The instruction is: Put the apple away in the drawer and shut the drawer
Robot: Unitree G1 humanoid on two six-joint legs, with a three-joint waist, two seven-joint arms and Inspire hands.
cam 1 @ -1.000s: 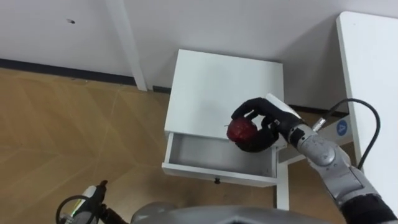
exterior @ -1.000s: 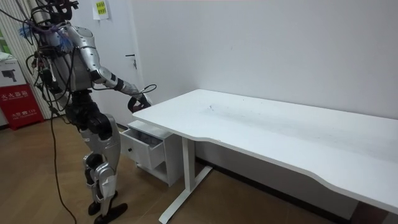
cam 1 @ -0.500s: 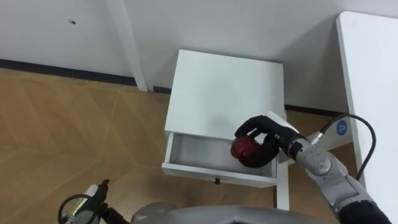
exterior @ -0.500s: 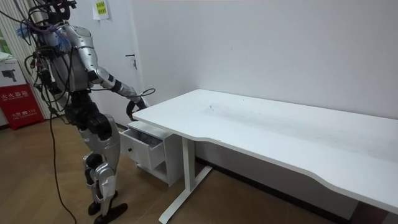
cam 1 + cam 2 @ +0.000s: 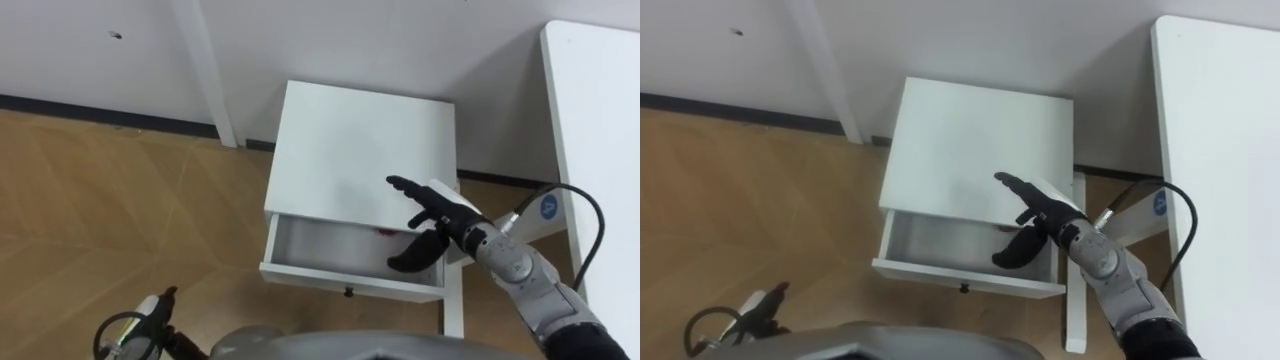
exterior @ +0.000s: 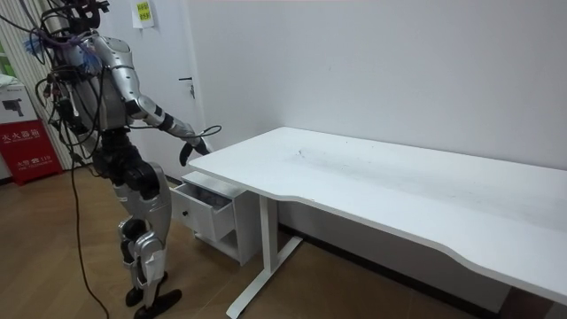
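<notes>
A small white cabinet (image 5: 355, 140) stands against the wall with its drawer (image 5: 340, 280) pulled out toward me. Of the red apple (image 5: 383, 233) a sliver shows inside the drawer at the back, just under the edge of the cabinet top. My right hand (image 5: 437, 222) hovers open above the drawer's right half, fingers spread and empty, clear of the apple. In the room view this hand (image 6: 190, 151) is held out over the cabinet beside the desk's corner. My left hand (image 5: 135, 328) hangs low at the lower left, away from the cabinet.
A large white desk (image 5: 600, 110) runs along the right, its leg (image 5: 455, 300) next to the drawer's right side. A white post (image 5: 205, 70) rises left of the cabinet. Wooden floor (image 5: 110, 210) lies open to the left.
My right hand lowered the apple into the drawer, then opened and let it go. The apple now lies in the drawer, almost hidden under the cabinet top.
</notes>
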